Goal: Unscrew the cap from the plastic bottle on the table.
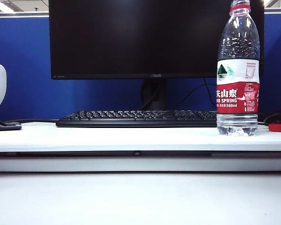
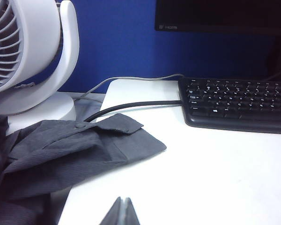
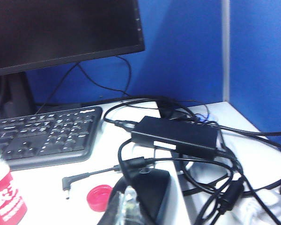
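Looking at the table (image 1: 107,136), you see the cap (image 1: 278,127) lying beside the plastic bottle (image 1: 238,70), so it looks done. Your left gripper (image 2: 123,213) and right gripper (image 3: 124,206) are closed tight, so move slowly and don't bump the bottle.

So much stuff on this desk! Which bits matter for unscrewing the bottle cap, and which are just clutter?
Job: plastic bottle; red cap, lying on the table beside it; left gripper, shut, near the grey cloth; right gripper, shut, hard to make out.
Clutter: keyboard; monitor; fan; that cloth; power adapter; cables.
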